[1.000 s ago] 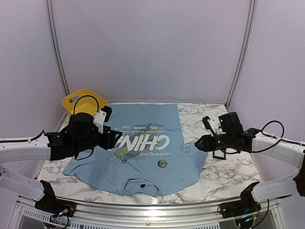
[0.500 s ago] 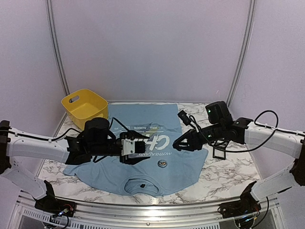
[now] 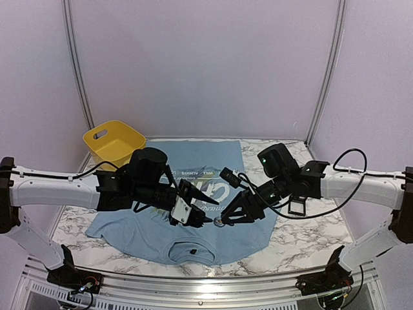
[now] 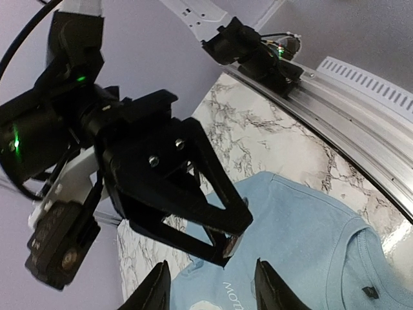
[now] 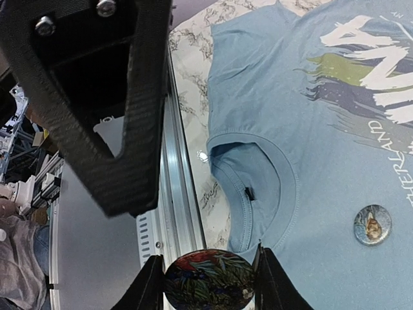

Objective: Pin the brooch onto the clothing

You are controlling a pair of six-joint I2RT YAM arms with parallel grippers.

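The right gripper (image 5: 208, 266) is pinching a round, colourful picture brooch (image 5: 208, 284) over the near part of the light blue printed T-shirt (image 5: 303, 148) lying flat on the marbled table (image 3: 313, 229); the left gripper (image 4: 211, 287) is hovering just left, fingers spread, empty

Top view, mid-frame: both arms cover most of the T-shirt (image 3: 155, 236) lettering; round badge (image 3: 220, 222) at the arm tips too small to tell if lying or held. Right wrist view: brooch (image 5: 208, 279) in right hand (image 5: 208, 276) cut by bottom edge; lettering runs off right edge.
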